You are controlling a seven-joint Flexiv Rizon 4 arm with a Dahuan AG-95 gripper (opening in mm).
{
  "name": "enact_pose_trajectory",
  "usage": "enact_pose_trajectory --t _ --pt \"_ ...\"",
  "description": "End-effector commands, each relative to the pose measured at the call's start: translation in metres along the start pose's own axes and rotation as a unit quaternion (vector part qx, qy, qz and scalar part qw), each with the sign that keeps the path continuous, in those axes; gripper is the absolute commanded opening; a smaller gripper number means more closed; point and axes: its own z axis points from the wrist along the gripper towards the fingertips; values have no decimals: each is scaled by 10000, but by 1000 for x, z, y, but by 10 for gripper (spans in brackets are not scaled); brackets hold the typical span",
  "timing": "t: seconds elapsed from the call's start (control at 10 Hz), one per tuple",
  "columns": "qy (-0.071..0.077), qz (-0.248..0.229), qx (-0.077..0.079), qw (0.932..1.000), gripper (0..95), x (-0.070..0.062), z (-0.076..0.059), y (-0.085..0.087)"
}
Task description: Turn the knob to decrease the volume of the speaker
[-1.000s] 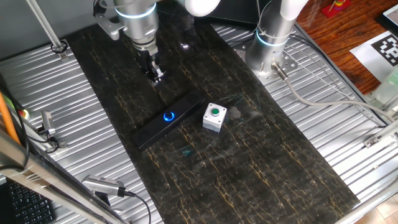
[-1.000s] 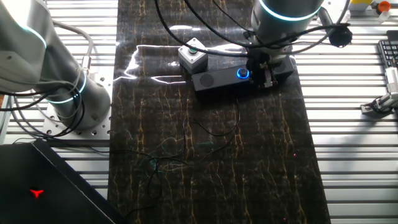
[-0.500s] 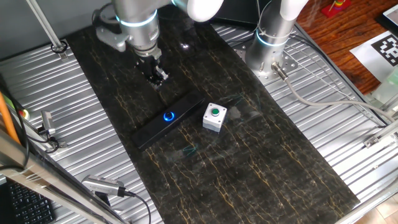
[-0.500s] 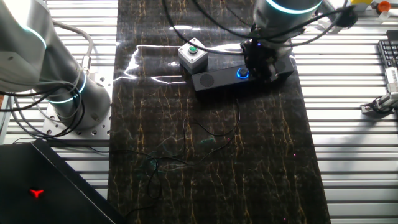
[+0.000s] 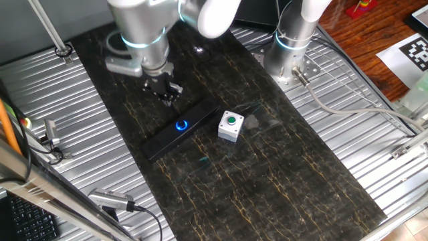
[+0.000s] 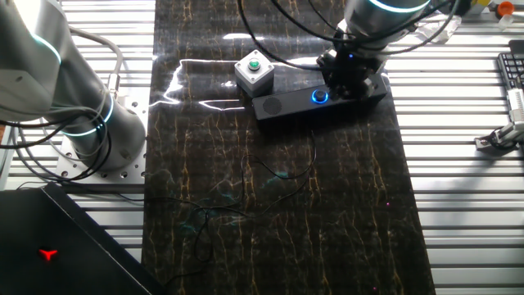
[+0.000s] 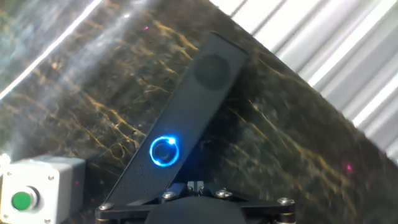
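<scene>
The speaker (image 5: pixel 200 112) is a long flat black bar lying on the dark marbled mat. Its knob (image 5: pixel 182 124) is a small black dial ringed in glowing blue. Both show in the other fixed view, the speaker (image 6: pixel 282 105) and the knob (image 6: pixel 318 97), and in the hand view, the speaker (image 7: pixel 205 87) and the knob (image 7: pixel 164 151). My gripper (image 5: pixel 166 92) hangs just behind the speaker's middle, a little off the knob, touching nothing. Its fingertips (image 7: pixel 196 185) are pressed together and empty, just right of the knob in the hand view.
A white box with a green button (image 5: pixel 231 126) stands right beside the speaker; it shows in the other fixed view (image 6: pixel 253 72) and the hand view (image 7: pixel 37 186). A second arm's base (image 5: pixel 292 47) stands at the back. Thin cables (image 6: pixel 278 176) lie on the mat.
My arm has come lower and nearer the speaker, and the wrist has turned. The gripper now hangs closer to the knob. The speaker and box have not moved.
</scene>
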Motion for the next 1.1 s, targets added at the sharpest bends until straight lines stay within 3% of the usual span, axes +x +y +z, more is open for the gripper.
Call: enact_pose_trajectory --t 0.1,0.6,1.1 --pt "49 -260 65 9996 0 -6 5 1" --pt "-47 221 108 9997 0 -6 5 1" --pt "35 -136 130 9998 0 -6 5 1"
